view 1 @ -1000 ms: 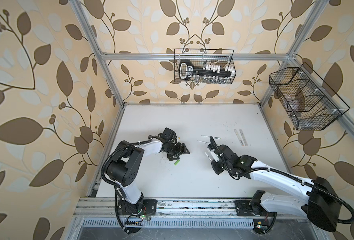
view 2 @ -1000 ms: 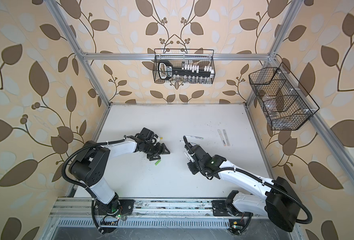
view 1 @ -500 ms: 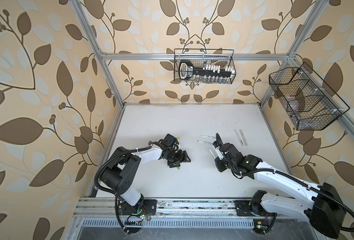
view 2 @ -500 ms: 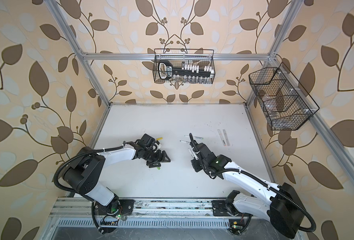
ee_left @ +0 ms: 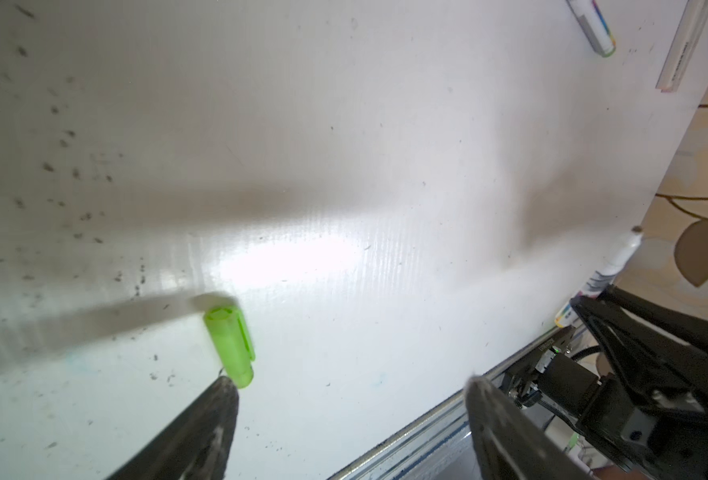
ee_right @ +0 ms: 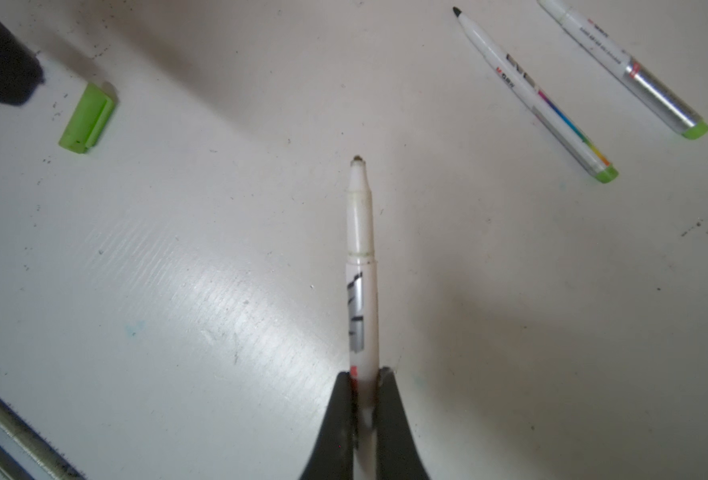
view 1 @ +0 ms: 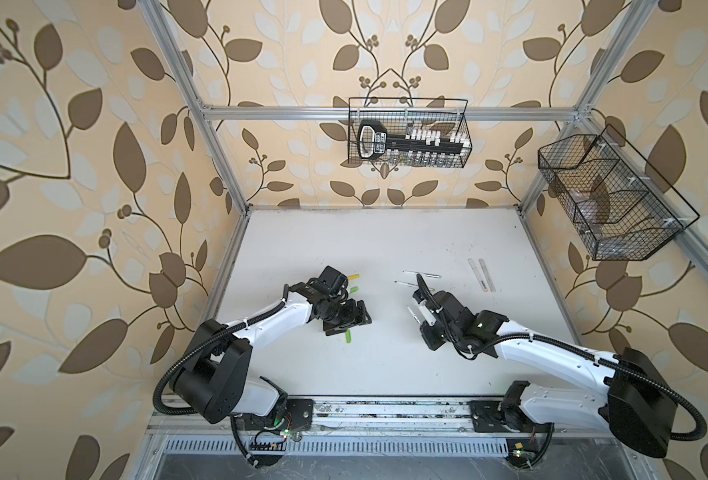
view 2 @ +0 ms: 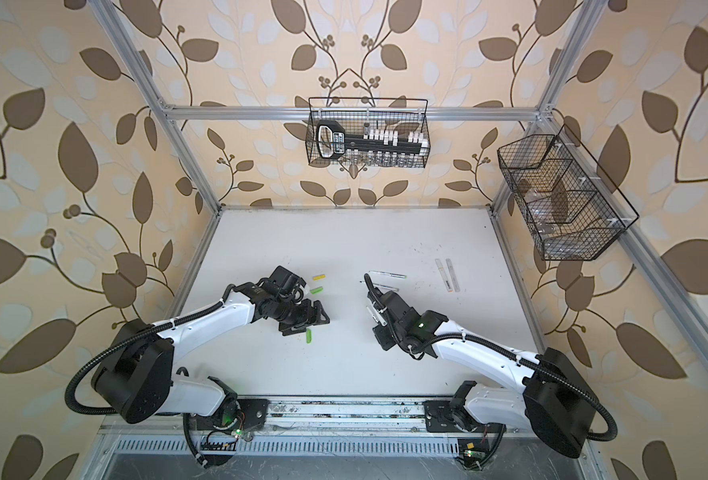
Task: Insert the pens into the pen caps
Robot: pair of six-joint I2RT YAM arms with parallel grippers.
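Table (view 1: 385, 241): white, scuffed. Both arms work the near half.

Left gripper (ee_left: 350, 384): has risen a little and drawn back toward the front rail (view 1: 385, 409). Jaws wide, a shade wider than a moment ago, holding nothing. One fingertip (ee_left: 223, 399) looks close to the end of the green cap (ee_left: 229, 347) but is above it, clear of it. The cap lies flat and looks nudged slightly frontward. It sits off to one side of the gap, so the gripper likely needs re-centring before it closes.

Right gripper (ee_right: 364, 376): barely shifted, clamped tight on a pen (ee_right: 360, 232) by its tail half. The tip is free and points toward the left side, ready and waiting on the cap.

Two more pens, uncapped, lie on the table near it: first spare pen (ee_right: 539, 93), second spare pen (ee_right: 634, 62).

Yellow cap (view 1: 354, 275) and second green cap (view 1: 354, 289): on the table beyond the left wrist, unmoved.
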